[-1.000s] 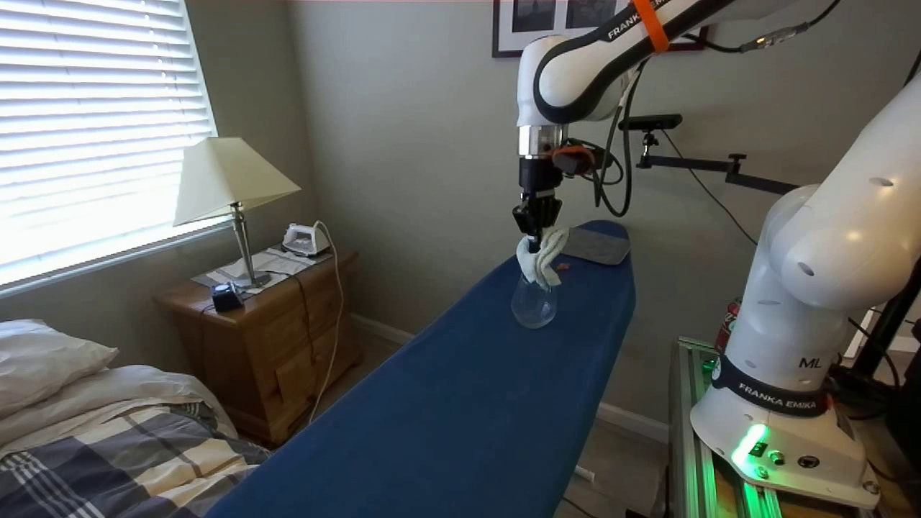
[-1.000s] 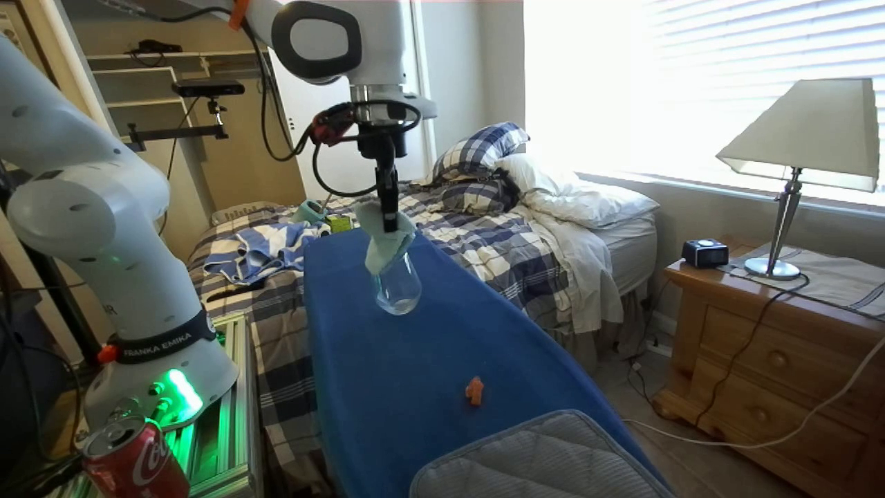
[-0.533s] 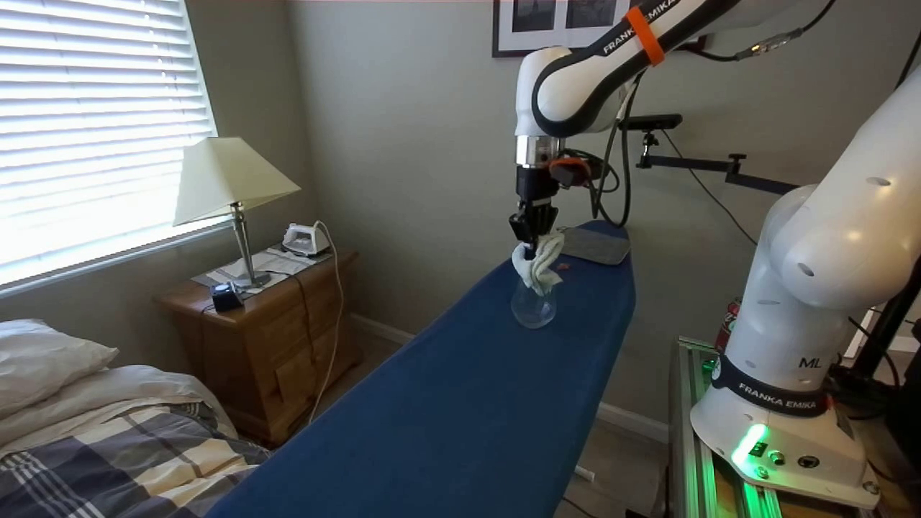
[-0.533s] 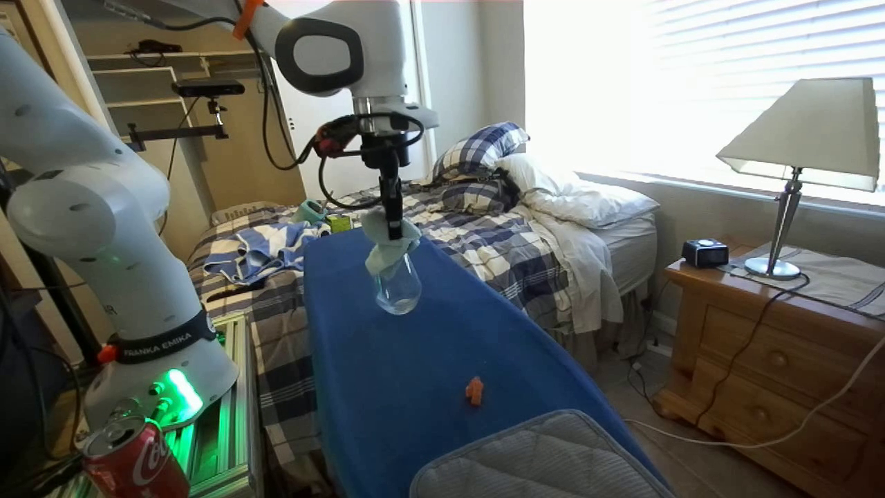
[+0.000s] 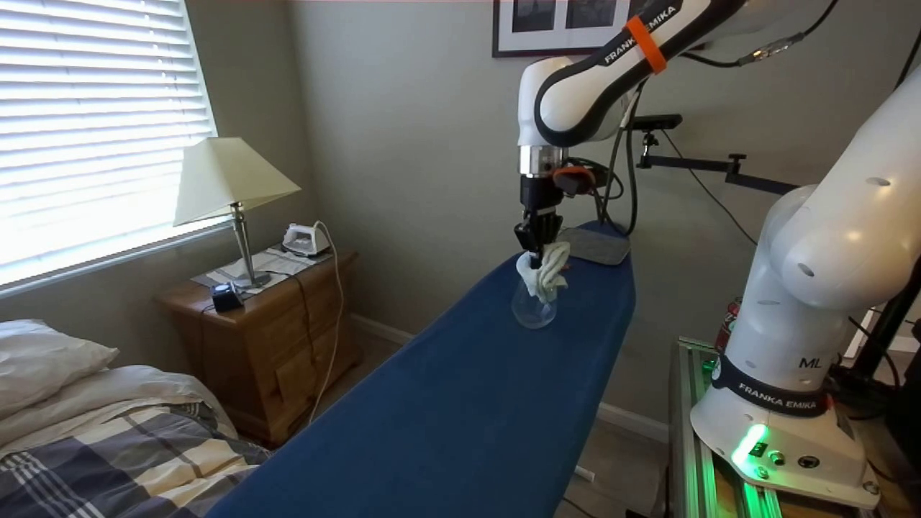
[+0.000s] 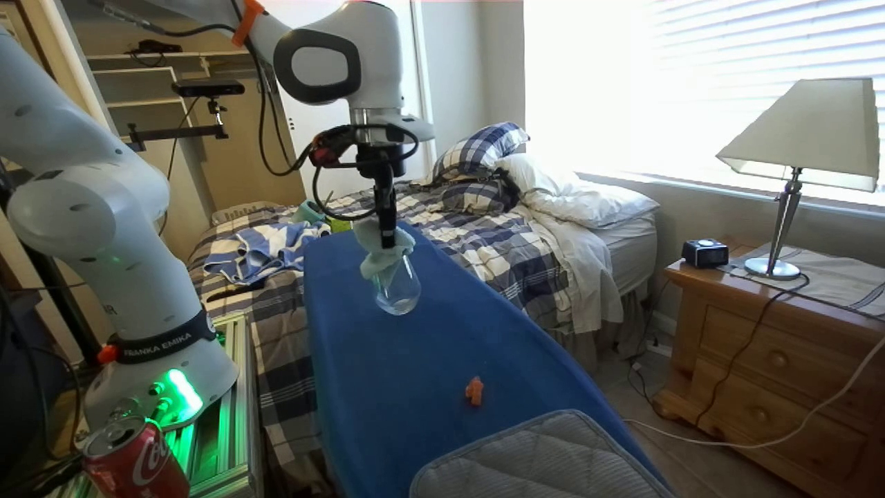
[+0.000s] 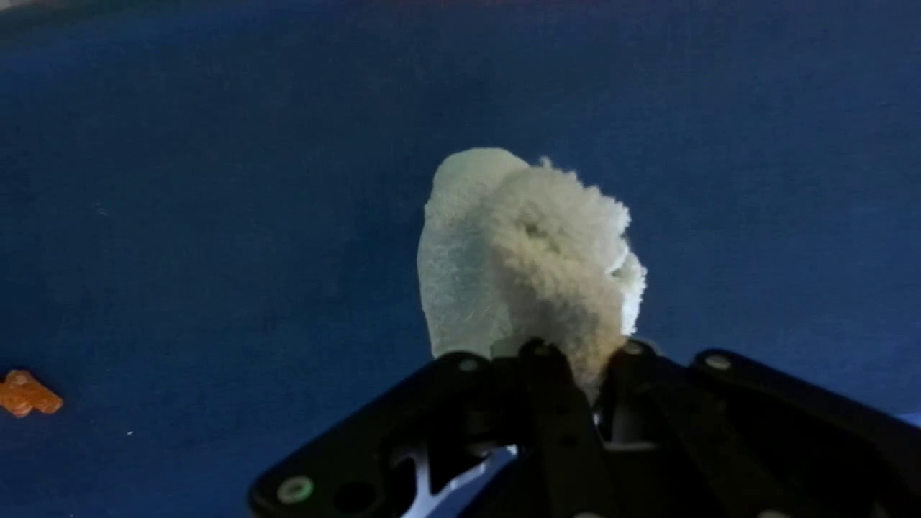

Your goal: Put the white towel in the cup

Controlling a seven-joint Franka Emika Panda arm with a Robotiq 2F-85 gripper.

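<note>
End effector is clamped on the fluffy white cloth towel; the pinched part is partly hidden. Towel hangs bunched, long axis near vertical, loose end pointing down. It is at the mouth of the clear, rounded glass cup, hiding much of the rim in both exterior views; I cannot tell how far it reaches inside. Cup stands upright on the blue fabric-covered worktop. On the white robot arm, a black band reads "FRANKA EMIKA". Red metal can, cut off in an exterior view, shows white script, "Co" legible.
</note>
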